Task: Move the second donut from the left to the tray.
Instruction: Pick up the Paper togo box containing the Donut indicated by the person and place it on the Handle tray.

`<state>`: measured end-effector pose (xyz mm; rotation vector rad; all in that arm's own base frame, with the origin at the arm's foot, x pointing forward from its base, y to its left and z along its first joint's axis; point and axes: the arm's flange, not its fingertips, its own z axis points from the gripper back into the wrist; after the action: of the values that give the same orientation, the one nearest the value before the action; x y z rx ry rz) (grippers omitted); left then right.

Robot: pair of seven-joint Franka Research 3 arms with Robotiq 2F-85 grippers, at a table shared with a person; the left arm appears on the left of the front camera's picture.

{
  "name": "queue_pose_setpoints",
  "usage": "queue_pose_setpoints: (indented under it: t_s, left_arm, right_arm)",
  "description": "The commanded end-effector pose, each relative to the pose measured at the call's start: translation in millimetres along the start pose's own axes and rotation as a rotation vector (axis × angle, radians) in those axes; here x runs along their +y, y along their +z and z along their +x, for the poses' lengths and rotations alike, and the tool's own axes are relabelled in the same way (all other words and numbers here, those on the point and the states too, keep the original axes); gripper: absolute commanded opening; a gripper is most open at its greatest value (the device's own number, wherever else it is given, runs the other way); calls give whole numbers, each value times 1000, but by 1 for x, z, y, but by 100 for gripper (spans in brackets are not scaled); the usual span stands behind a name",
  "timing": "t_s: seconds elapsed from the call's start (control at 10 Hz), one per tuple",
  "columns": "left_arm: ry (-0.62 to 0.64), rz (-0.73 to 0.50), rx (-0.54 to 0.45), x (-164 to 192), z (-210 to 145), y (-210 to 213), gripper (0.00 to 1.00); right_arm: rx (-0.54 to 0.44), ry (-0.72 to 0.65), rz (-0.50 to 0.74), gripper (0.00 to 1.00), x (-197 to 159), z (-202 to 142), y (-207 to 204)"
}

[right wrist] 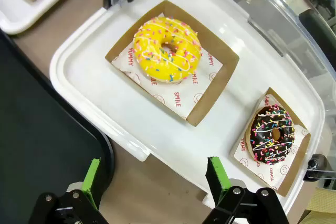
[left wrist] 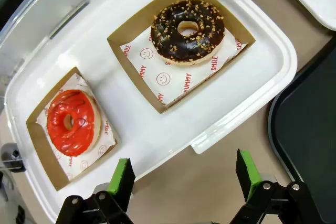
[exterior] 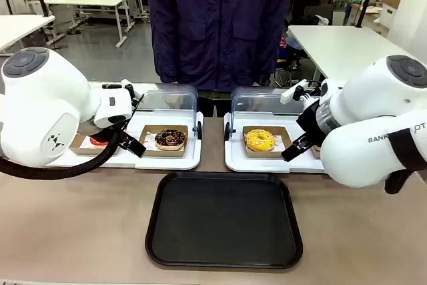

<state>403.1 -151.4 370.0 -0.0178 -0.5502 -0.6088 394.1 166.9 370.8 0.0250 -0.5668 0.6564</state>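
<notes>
- Chocolate donut with tan crumbs (left wrist: 188, 31): seated in a shallow brown cardboard holder (left wrist: 137, 72) on white printed paper, whole, touched by no gripper.
- Holder at the right end of the left white tray (left wrist: 262, 72), as seen from the front; to its left in the same tray, a red-glazed donut (left wrist: 70, 121) in its own cardboard holder, apart from the first.
- In the front view, same chocolate donut (exterior: 171, 139) second from the left in the row, behind the black tray's far left corner.
- Black tray (exterior: 224, 221): flat on the table (exterior: 80, 231), centred on the robot's side, just in front of both white trays, apart from the donut.
- Left gripper (left wrist: 185, 174): hovering over the near rim of the left white tray, green-padded fingers (left wrist: 123, 174) spread wide, clamped on nothing.
- Right gripper (right wrist: 155, 174): above the near edge of the right white tray (right wrist: 79, 72), fingers (right wrist: 215, 174) also wide apart, gripping nothing.
- In the right white tray: yellow donut with sprinkles (right wrist: 167, 50) and dark donut with coloured sprinkles (right wrist: 272, 134), each in a cardboard holder.
- Clear lids (exterior: 170, 101) raised at the back of both white trays.
- Person in a dark coat (exterior: 217, 25) standing at the far side of the table.
</notes>
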Motion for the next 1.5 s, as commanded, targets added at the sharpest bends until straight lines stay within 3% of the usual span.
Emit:
queue_pose_setpoints:
  t_s: [0.0, 0.9, 1.1, 1.4]
  left_arm:
    - [0, 0, 0, 0, 0, 0, 100]
    - [0, 1, 0, 0, 0, 0, 100]
    - [34, -83, 3, 31, 32, 34, 100]
    - [-13, -306, -44, 98, 47, 102, 100]
  right_arm:
    - [0, 0, 0, 100, 0, 0, 0]
    - [0, 1, 0, 100, 0, 0, 0]
    - [-75, 2, 61, 100, -45, 42, 57]
    - [-219, -7, 224, 100, -135, 25, 152]
